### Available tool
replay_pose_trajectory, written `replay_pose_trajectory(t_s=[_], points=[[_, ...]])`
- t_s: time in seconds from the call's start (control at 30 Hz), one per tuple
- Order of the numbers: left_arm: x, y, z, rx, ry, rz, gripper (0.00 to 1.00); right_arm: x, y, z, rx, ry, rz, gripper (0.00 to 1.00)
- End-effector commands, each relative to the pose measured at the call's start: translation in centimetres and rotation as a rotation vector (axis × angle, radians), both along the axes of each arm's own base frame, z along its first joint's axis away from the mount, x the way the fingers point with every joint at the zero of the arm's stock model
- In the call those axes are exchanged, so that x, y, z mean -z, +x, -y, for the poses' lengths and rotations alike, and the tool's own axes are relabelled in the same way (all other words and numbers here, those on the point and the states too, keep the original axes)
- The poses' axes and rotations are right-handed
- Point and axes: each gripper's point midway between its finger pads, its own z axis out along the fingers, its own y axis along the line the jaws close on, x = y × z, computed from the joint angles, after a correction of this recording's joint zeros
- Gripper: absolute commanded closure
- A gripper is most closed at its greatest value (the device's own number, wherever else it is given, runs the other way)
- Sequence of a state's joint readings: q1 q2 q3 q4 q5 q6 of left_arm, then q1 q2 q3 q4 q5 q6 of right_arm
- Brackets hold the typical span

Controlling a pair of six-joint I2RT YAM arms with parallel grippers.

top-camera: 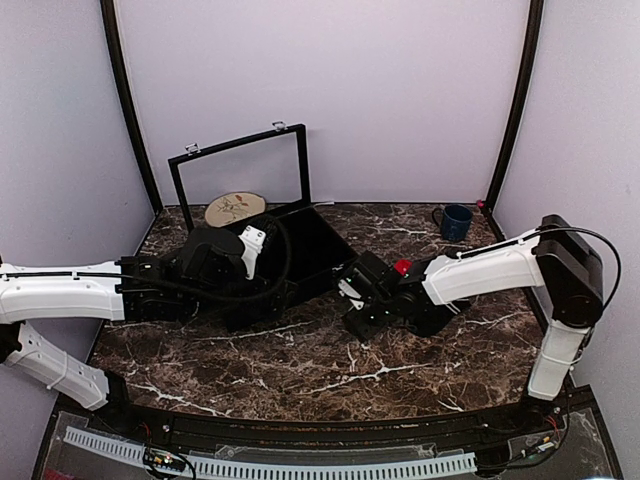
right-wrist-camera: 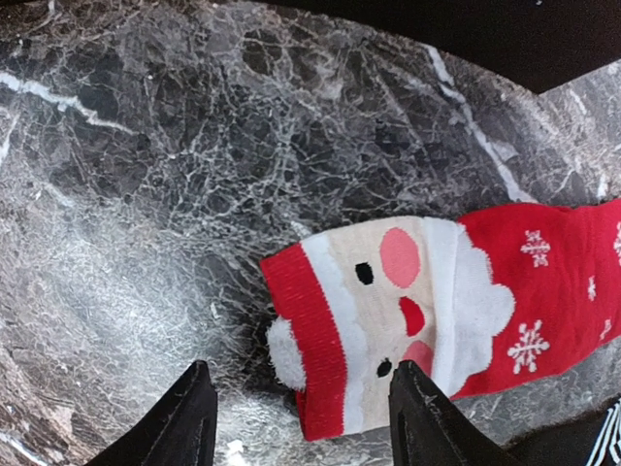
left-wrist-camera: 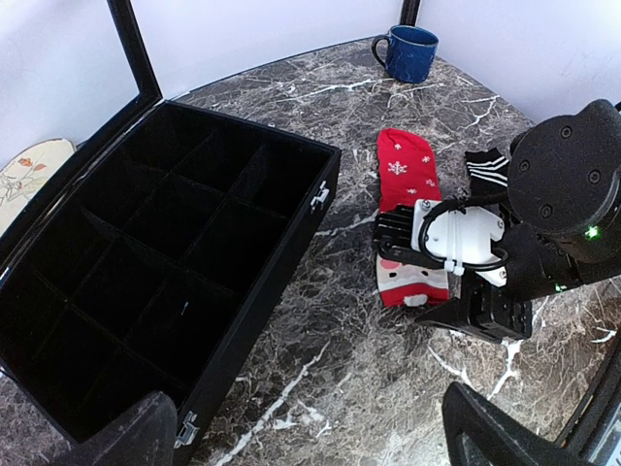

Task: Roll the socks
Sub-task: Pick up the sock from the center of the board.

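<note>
The red sock point(left-wrist-camera: 406, 170) with white snowflakes and a Santa face lies flat on the marble table; its Santa end fills the right wrist view point(right-wrist-camera: 388, 311). Only a red bit point(top-camera: 402, 266) shows from the top. The black striped ankle sock point(left-wrist-camera: 488, 167) lies beside it, mostly hidden by the right arm, with an edge in the corner of the right wrist view point(right-wrist-camera: 606, 437). My right gripper point(right-wrist-camera: 306, 427) is open, low over the table, its fingers straddling the Santa end point(top-camera: 355, 300) point(left-wrist-camera: 422, 277). My left gripper point(left-wrist-camera: 315, 442) is open and empty, above the box's front corner point(top-camera: 265, 295).
A black divided box point(left-wrist-camera: 262, 282) with its lid raised point(top-camera: 240, 170) stands left of the socks. A blue mug point(top-camera: 455, 221) point(left-wrist-camera: 408, 50) sits at the back right. A round wooden plate point(top-camera: 235, 208) lies behind the box. Walls close in the table.
</note>
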State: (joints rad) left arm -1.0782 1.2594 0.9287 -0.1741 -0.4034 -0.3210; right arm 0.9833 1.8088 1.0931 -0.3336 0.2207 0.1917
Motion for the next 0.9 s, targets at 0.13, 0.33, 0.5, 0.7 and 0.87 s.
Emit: replay_pose_trajectory(t_s=[0.13, 0.33, 0.5, 0.7, 0.87], points=[[-1.9, -0.1, 0.1, 0.006, -0.04, 0.034, 0.02, 1.0, 0.7, -0.4, -0.01, 0.027, -0.029, 0.46], [-2.1, 0.0, 0.1, 0.006, -0.041, 0.047, 0.02, 1.7, 1.7, -0.2, -0.004, 0.036, -0.054, 0.52], [-2.1, 0.1, 0.1, 0.01, -0.033, 0.051, 0.02, 2.5, 1.6, 0.0, -0.013, 0.038, -0.098, 0.56], [-2.6, 0.2, -0.1, 0.005, -0.024, 0.066, 0.02, 3.2, 0.9, 0.4, -0.016, 0.026, -0.147, 0.73], [-2.6, 0.3, -0.2, -0.002, -0.024, 0.071, 0.02, 2.8, 0.5, 0.0, -0.016, 0.042, -0.179, 0.84]])
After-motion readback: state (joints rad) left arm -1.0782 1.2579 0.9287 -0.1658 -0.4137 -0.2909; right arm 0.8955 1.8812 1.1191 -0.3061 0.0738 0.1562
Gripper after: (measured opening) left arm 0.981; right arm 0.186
